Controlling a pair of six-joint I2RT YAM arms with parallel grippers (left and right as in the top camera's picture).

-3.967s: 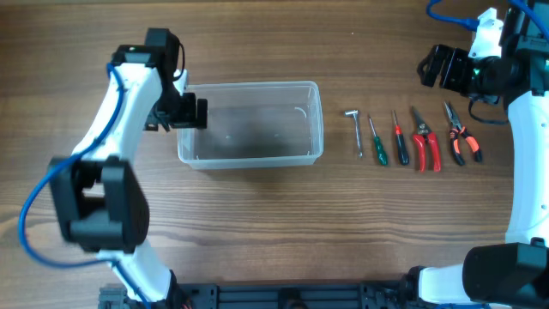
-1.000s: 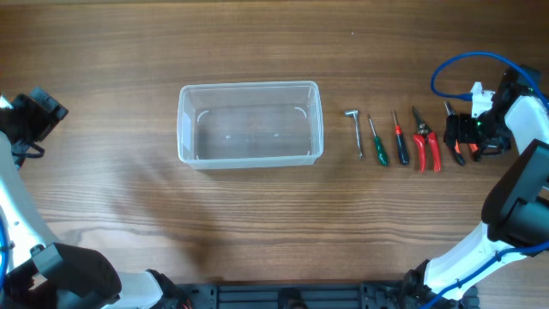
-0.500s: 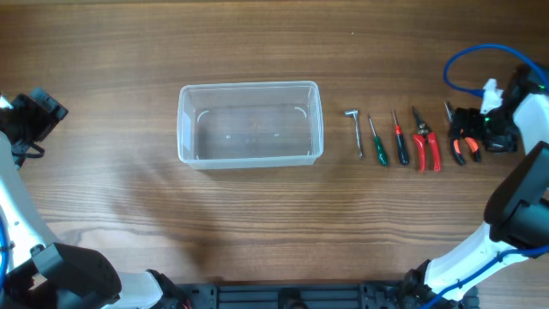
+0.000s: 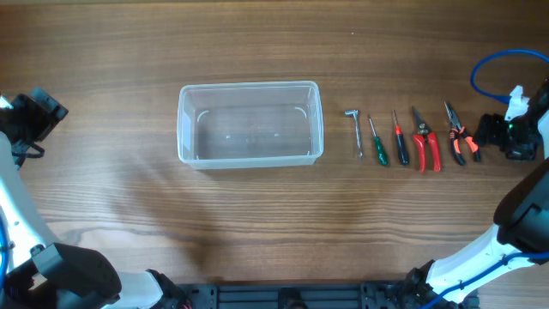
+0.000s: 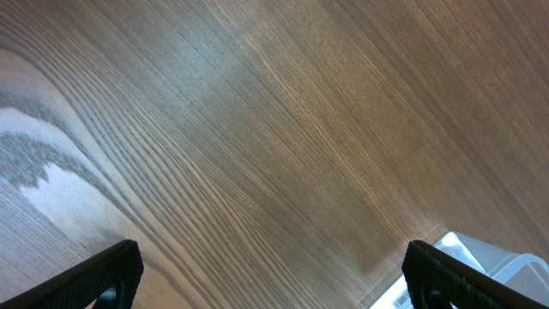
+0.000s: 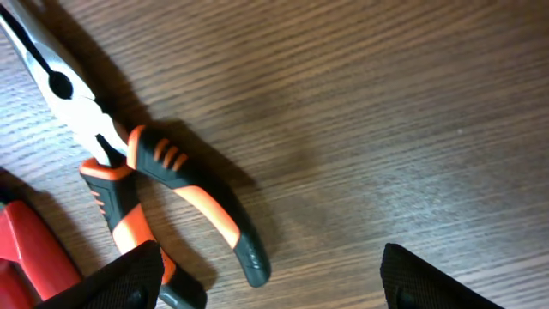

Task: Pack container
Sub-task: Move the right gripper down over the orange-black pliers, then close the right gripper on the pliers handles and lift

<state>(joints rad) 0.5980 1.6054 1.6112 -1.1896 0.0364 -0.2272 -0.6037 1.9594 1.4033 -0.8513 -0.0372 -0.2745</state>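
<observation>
The clear plastic container (image 4: 250,123) stands empty left of the table's middle; its corner shows in the left wrist view (image 5: 502,262). Right of it lie a row of tools: a hex key (image 4: 355,130), a green screwdriver (image 4: 377,142), a red screwdriver (image 4: 399,139), red cutters (image 4: 424,142) and orange-black pliers (image 4: 457,137). My right gripper (image 4: 502,136) is open and empty just right of the pliers, which lie at the left in the right wrist view (image 6: 146,193). My left gripper (image 4: 43,112) is open and empty at the far left, over bare wood.
A blue cable (image 4: 506,64) loops over the right arm near the table's right edge. The wooden table (image 4: 257,215) spreads in front of the container and the tools.
My right gripper has moved to the right, from over the pliers to just beyond them. The pliers lie uncovered. The left arm has stayed still over the last second.
</observation>
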